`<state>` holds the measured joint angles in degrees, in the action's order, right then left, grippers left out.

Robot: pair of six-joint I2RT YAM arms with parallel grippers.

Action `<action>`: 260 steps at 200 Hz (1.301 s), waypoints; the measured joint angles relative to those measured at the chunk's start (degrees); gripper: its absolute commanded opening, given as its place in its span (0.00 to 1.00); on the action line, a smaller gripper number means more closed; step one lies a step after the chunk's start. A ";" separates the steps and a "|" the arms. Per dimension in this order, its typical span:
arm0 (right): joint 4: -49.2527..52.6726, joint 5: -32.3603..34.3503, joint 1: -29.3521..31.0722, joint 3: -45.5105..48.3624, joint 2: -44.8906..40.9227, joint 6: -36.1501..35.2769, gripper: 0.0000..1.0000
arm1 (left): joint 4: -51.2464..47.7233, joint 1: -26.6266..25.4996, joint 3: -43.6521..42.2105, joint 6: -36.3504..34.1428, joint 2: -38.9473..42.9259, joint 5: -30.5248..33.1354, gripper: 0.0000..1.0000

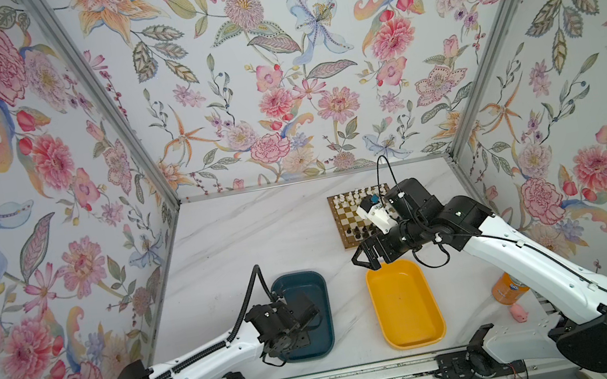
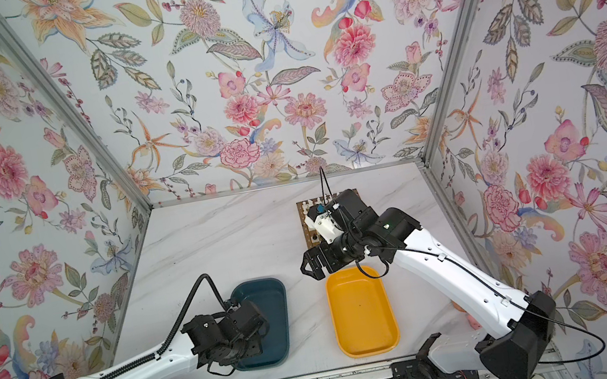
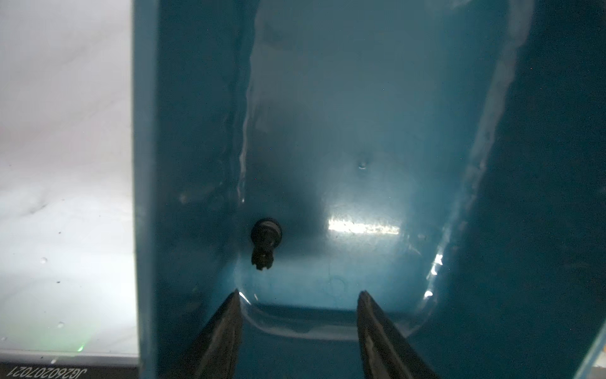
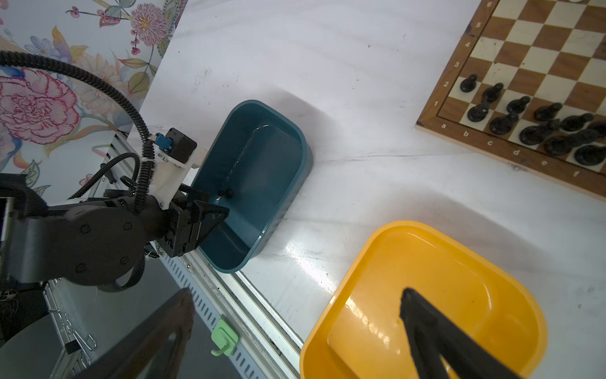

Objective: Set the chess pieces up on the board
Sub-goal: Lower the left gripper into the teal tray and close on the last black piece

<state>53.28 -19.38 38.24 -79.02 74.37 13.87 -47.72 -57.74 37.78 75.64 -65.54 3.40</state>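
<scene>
Pickup step: lone black piece (image 3: 265, 241) lies toppled in teal tray (image 3: 183, 164), left gripper (image 3: 298, 295) jaws parted, empty, just short of it; right gripper (image 4: 296, 292) jaws wide, empty; next, probably: centre, clench, carry to board (image 4: 524, 49).

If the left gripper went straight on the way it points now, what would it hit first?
Probably the bare floor of the teal tray; the open left gripper points into it. The black chess piece lies ahead but off centre, near one finger's line, and might get clipped; depth is unclear.
</scene>
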 measured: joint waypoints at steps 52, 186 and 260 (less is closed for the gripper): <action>-0.46 -2.34 -3.61 1.57 1.07 -1.09 0.99 | 1.79 4.24 -0.76 -2.99 -2.40 -0.39 0.55; -0.85 -2.75 -4.26 1.57 3.32 -1.25 0.99 | 2.97 7.61 0.68 -9.25 -8.39 -1.46 0.37; -0.83 -2.73 -4.26 1.57 4.52 -1.22 0.99 | 2.97 8.98 0.33 -9.44 -5.81 -1.53 0.29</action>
<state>52.45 -22.11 33.98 -77.45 78.89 12.64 -44.75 -48.75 38.11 66.19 -71.35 1.87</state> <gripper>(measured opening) 0.990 0.304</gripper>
